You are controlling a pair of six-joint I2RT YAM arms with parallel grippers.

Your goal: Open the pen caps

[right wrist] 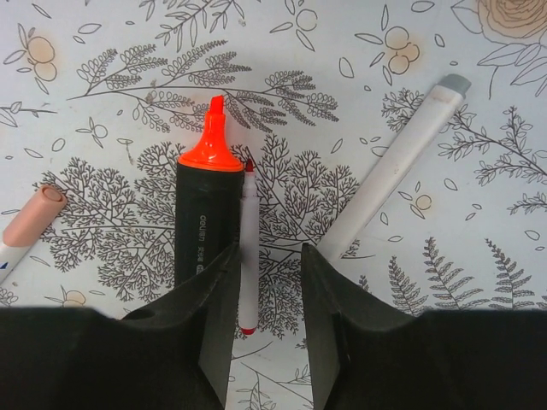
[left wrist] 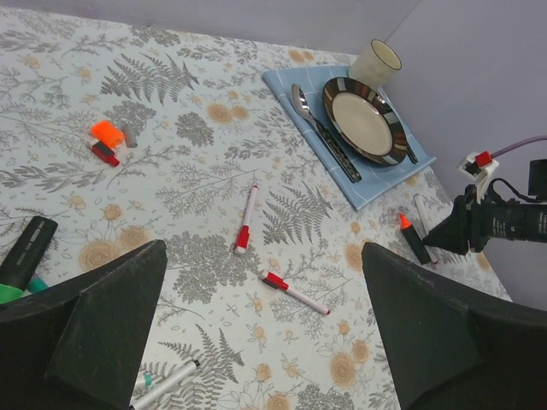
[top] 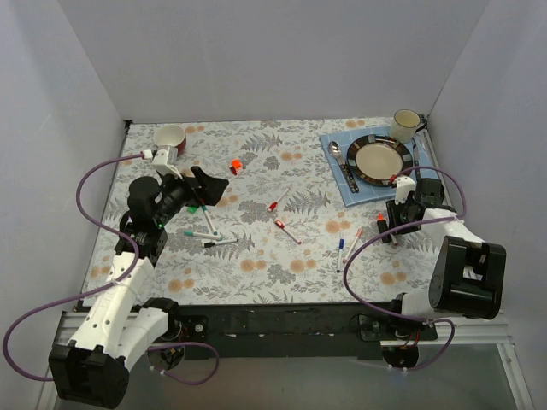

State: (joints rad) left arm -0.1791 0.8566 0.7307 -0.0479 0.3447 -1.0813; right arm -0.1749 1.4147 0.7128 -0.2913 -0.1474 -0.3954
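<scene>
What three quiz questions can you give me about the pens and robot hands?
1. True or false: the black highlighter has its cap on.
2. What sits on the blue mat? A plate, B book, C ball.
3. Which is opened wider: left gripper or right gripper?
Key: 1 false, its orange tip is bare; 2 A; 3 left gripper.

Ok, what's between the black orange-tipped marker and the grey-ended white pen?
A thin red-ended white pen, lying along the black marker; beyond it, bare cloth to the grey-ended pen. The right wrist view shows it.
</scene>
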